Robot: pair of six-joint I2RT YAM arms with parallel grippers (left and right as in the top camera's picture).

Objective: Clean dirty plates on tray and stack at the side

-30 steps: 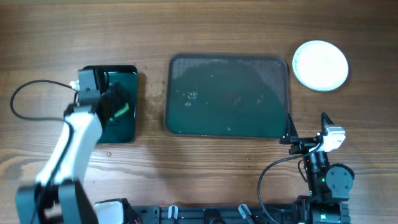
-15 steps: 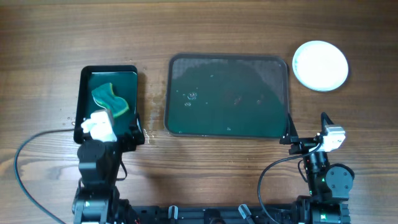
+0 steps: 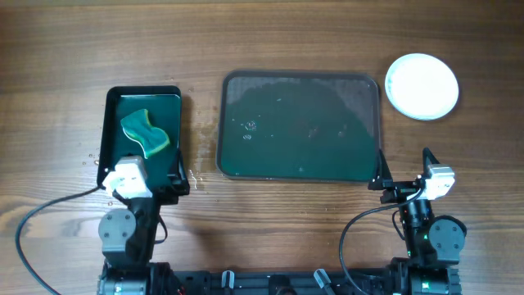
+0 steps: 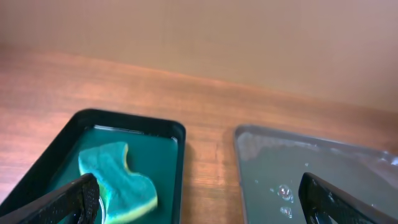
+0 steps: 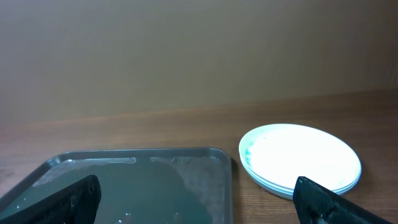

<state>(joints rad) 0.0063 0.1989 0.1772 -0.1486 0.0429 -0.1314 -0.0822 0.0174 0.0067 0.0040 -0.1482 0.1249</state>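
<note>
Plates (image 3: 422, 86) sit stacked at upper right; tray (image 3: 299, 127) holds none. Left hand (image 4: 199, 202) and right hand (image 5: 199, 199) gape empty. Task looks finished.

Both arms sat folded low over their bases at the near edge of the table, the left arm (image 3: 124, 231) and the right arm (image 3: 432, 236) well apart. The left pincer (image 4: 199, 206) and right pincer (image 5: 196, 206) stood wide open and empty, pointing away from the bases, their black fingertips (image 4: 68, 202) apart at the wrist views' lower corners.
</note>
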